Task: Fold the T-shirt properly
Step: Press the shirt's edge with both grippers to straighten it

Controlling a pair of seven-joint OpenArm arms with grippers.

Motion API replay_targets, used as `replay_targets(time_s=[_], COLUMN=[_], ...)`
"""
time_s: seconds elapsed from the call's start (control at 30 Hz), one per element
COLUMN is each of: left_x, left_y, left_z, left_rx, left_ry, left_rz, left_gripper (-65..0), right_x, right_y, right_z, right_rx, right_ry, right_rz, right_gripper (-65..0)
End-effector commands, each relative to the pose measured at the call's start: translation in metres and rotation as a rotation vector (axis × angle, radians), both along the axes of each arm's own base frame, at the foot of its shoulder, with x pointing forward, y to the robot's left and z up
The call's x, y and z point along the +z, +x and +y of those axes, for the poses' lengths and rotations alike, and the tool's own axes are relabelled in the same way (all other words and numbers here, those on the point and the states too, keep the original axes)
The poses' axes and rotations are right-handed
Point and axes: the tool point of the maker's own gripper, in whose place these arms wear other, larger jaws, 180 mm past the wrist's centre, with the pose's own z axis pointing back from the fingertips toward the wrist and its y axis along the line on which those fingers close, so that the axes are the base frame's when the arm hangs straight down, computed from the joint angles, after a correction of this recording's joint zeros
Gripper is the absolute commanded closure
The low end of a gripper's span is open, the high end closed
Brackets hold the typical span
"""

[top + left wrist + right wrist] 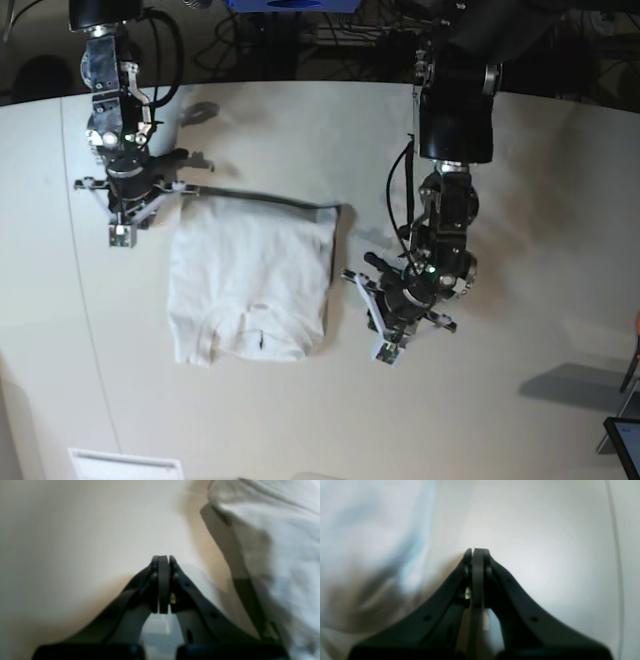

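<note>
On the pale table point(520, 200) the T-shirt point(250, 285) lies between my two arms as a fairly neat rectangle, collar toward the near edge and a straight edge along the far side, its sleeves seemingly tucked in, though a soft corner bulges at the near left in the base view. My left pincer point(390, 335) sits just beside the cloth's edge on that view's right, low over bare table, and my left wrist view shows its pads pressed flat together with nothing between them, the shirt heaped off to one side. My right pincer point(125, 222) hangs by the shirt's far corner on the other side; my right wrist view shows the same, pads closed on each other and no cloth pinched, white fabric blurred past them. So I hold nothing with either arm. I judge that the side folds are done and that I am between folds, with the lengthwise fold not yet made: the shirt looks narrow but not yet halved. The next move, as I read it, calls for both pincers to spread, drop to the two corners of one short end, and pinch every layer there, not just the top one. Then the end must be carried over evenly to meet the other, both arms keeping pace so the edge stays square. The fabric is soft and wrinkled, so I expect it to sag and drag if lifted too little.
</note>
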Motion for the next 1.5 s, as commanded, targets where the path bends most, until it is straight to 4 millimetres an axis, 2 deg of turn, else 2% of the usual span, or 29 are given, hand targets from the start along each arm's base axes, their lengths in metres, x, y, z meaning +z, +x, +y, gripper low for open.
replay_targets(time_s=[0.0, 0.1, 0.2, 0.27, 0.4, 0.57, 0.73, 0.87, 1.0, 1.13, 1.2, 1.3, 1.37, 1.47], left_x=[0.037, 0.060, 0.071, 0.067, 0.054, 0.057, 0.037, 0.013, -0.017, -0.033, -0.036, -0.035, -0.030, -0.009], left_y=[0.007, -0.023, -0.058, -0.075, -0.096, -0.102, -0.094, -0.096, -0.110, -0.123, -0.126, -0.124, -0.121, -0.107], left_z=[-0.006, -0.001, -0.018, -0.030, -0.039, -0.054, -0.057, -0.058, -0.057, -0.054, -0.052, -0.048, -0.046, -0.044], left_rx=[-0.004, 0.037, 0.018, 0.014, 0.023, -0.010, 0.000, 0.013, 0.028, 0.044, 0.049, 0.047, 0.046, 0.031], left_ry=[-0.043, -0.087, -0.188, -0.272, -0.364, -0.447, -0.458, -0.452, -0.444, -0.438, -0.437, -0.426, -0.421, -0.416], left_rz=[-0.111, -0.192, -0.241, -0.257, -0.300, -0.377, -0.327, -0.265, -0.181, -0.135, -0.128, -0.135, -0.150, -0.211], left_gripper=[0.0, 0.0, 0.0, 0.0, 0.0, 0.0, 0.0, 0.0, 0.0, 0.0, 0.0, 0.0, 0.0, 0.0], right_x=[0.012, 0.036, 0.054, 0.062, 0.081, 0.080, 0.076, 0.068, 0.045, 0.021, 0.008, 0.006, 0.016, 0.038], right_y=[0.008, 0.017, 0.018, 0.020, 0.024, 0.021, 0.016, 0.015, 0.010, 0.005, 0.001, 0.000, 0.003, 0.009], right_z=[-0.013, -0.017, -0.010, 0.007, 0.038, 0.073, 0.096, 0.097, 0.093, 0.089, 0.087, 0.086, 0.087, 0.091], right_rx=[-0.023, -0.028, -0.012, 0.029, 0.106, 0.190, 0.244, 0.231, 0.220, 0.214, 0.212, 0.210, 0.211, 0.217], right_ry=[-0.024, -0.030, -0.024, -0.009, 0.019, 0.055, 0.078, 0.086, 0.077, 0.064, 0.057, 0.056, 0.061, 0.073], right_rz=[-0.043, -0.131, -0.180, -0.204, -0.270, -0.269, -0.257, -0.237, -0.186, -0.161, -0.126, -0.123, -0.149, -0.203], right_gripper=[-0.3, -0.3, -0.3, -0.3, -0.3, -0.3, -0.3, -0.3, -0.3, -0.3, -0.3, -0.3, -0.3, -0.3])
